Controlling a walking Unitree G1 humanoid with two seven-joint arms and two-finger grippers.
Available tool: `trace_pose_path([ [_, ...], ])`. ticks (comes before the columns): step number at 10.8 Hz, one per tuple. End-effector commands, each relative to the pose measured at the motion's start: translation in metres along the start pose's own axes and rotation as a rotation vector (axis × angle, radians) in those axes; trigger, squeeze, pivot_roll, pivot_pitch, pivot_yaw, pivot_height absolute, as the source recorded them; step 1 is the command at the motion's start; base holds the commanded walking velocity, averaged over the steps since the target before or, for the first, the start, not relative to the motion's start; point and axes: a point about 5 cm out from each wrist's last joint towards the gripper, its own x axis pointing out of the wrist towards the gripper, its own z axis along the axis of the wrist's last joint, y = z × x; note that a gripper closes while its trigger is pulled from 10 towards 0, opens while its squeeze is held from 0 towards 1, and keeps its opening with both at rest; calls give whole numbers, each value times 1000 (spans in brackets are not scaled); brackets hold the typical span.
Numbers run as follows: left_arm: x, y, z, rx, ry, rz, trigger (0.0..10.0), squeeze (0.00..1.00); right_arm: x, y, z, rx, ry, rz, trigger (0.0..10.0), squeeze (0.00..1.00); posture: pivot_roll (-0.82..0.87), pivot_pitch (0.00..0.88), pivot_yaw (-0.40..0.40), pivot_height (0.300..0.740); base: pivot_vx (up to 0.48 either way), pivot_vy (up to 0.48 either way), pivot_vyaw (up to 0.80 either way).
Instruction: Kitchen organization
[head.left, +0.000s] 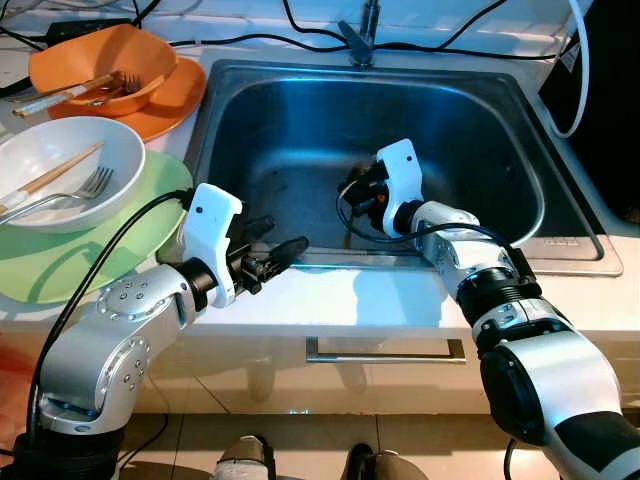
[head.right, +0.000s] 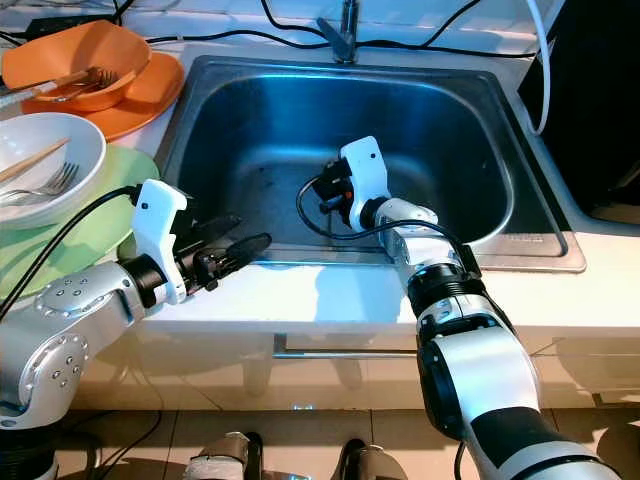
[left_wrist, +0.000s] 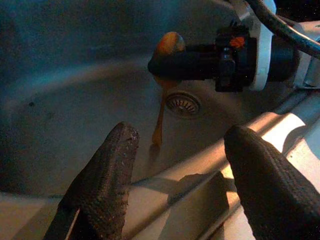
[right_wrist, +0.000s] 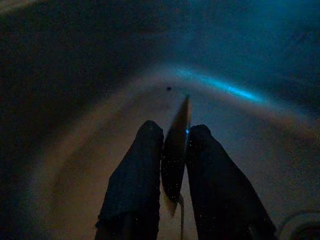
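1. Seemingly early on: the right gripper (right_wrist: 174, 150), down in the steel sink (head.left: 500, 130), has its fingers pinched on the bowl of an orange spoon (left_wrist: 161, 100), handle hanging above the drain (left_wrist: 183, 103).
2. The left gripper (head.left: 270, 250) hovers at the sink's front rim, fingers spread, empty.
3. Left to sort: a white bowl (head.left: 95, 185) and a glossy orange bowl (head.left: 95, 55) on the tabletop (head.left: 350, 300), holding forks and chopsticks.
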Motion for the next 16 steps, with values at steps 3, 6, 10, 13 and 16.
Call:
trace_pose_path([
  [3, 0, -4, 4, 18, -11, -19, 10000, 0, -8, -9, -15, 44, 10, -51, 10000, 1000, 250, 189, -29, 740, 0, 0, 0],
  [6, 3, 7, 16, 53, -87, 93, 10000, 0, -11, -10, 13, -102, -173, -98, 10000, 1000, 244, 177, -30, 740, 0, 0, 0],
  [10, 3, 13, 19, 59, -117, 137, 10000, 0, -18, -2, 43, -144, -374, -123, 10000, 1000, 244, 160, -28, 740, 0, 0, 0],
  [13, -1, 21, 30, 113, -169, 251, 10000, 0, -22, 4, 39, -161, -376, -139, 10000, 0, 245, 160, -35, 740, 0, 0, 0],
  [16, -15, 35, 59, 207, -328, 502, 10000, 0, -28, 14, 24, -75, -262, -155, 10000, 0, 240, 154, -38, 740, 0, 0, 0],
])
